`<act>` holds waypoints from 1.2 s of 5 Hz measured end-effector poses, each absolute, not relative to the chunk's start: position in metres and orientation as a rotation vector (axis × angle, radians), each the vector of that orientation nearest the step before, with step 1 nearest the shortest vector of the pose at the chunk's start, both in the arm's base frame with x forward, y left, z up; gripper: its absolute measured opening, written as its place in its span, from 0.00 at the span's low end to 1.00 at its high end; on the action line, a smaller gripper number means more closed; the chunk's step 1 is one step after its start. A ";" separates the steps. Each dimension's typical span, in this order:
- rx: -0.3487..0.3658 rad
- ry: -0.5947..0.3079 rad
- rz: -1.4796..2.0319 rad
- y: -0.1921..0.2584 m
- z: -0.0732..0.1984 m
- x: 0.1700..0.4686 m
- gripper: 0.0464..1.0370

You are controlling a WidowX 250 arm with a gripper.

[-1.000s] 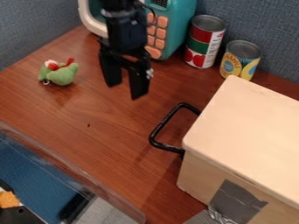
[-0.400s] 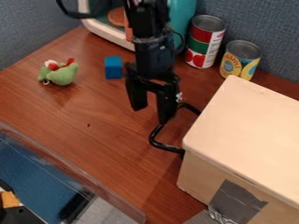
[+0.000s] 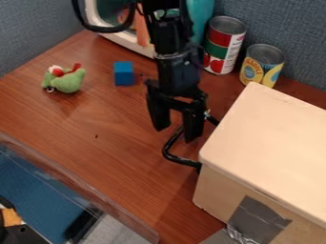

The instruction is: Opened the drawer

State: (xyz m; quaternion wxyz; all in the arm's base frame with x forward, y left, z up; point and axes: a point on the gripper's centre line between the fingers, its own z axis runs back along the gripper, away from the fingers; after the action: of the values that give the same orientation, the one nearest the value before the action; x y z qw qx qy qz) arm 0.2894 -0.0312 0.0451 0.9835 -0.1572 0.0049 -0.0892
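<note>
One motion registers in the camera view: the gripper [image 3: 176,132] has travelled toward the lower right, to the black handle [image 3: 181,161] of the drawer unit [image 3: 270,138], at right. I read this as final alignment before the pull. Fingers are spread, with no grip established; one overlaps the handle's upper end (contact: I cannot tell). Next, I should seat the handle between the fingers, then draw toward the upper left. Caution: a shallow seat may slip. On the pull side sit the blue block [image 3: 123,74] and, farther off, the green plush toy [image 3: 66,80]. Two cans, red-green [image 3: 223,46] and yellow [image 3: 261,66], stand behind the unit, apart from the pull line.
</note>
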 end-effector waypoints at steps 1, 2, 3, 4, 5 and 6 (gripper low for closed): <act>-0.322 0.016 -0.164 -0.039 0.039 0.291 0.91; -0.299 0.000 -0.143 -0.043 0.031 0.296 0.61; -0.275 -0.012 -0.103 -0.041 0.022 0.298 0.30; -0.239 -0.003 -0.093 -0.036 0.019 0.297 0.12; -0.147 0.015 -0.129 -0.029 0.021 0.298 0.09; 0.011 0.040 -0.146 -0.008 0.020 0.299 0.09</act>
State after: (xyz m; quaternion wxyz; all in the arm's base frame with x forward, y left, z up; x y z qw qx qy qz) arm 0.2987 -0.0077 0.0197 0.9971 0.0053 0.0201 -0.0730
